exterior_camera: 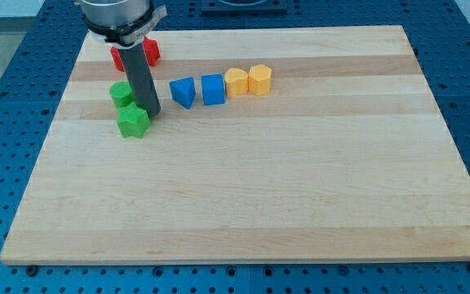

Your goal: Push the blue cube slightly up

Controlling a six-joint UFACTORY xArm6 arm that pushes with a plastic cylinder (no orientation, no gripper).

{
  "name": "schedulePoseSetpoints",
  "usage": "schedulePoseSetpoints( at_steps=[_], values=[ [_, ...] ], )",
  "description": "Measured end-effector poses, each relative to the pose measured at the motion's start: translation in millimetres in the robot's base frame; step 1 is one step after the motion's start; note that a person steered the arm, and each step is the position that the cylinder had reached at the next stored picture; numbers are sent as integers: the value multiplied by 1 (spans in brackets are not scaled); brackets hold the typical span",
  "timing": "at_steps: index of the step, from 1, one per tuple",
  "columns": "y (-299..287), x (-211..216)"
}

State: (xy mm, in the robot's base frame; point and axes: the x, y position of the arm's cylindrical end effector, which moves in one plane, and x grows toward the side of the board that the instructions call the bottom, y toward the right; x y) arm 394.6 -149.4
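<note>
The blue cube [213,89] stands on the wooden board [251,196] in the upper middle, in a row of blocks. A blue wedge-like block [183,91] is just to its left, and two yellow blocks [236,82] [260,78] are to its right. My tip [151,113] rests on the board to the left of the blue wedge, about 75 px left and slightly below the blue cube. It is right beside a green star-shaped block [134,122], at that block's upper right.
A second green block [121,93] sits left of the rod. A red block [135,55] lies at the view's top left, partly hidden behind the rod. Blue perforated table surrounds the board.
</note>
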Motion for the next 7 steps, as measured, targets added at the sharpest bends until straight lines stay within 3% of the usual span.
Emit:
schedulePoseSetpoints(
  at_steps=[1,4,7],
  values=[
    [10,5],
    [113,16],
    [103,3]
  ],
)
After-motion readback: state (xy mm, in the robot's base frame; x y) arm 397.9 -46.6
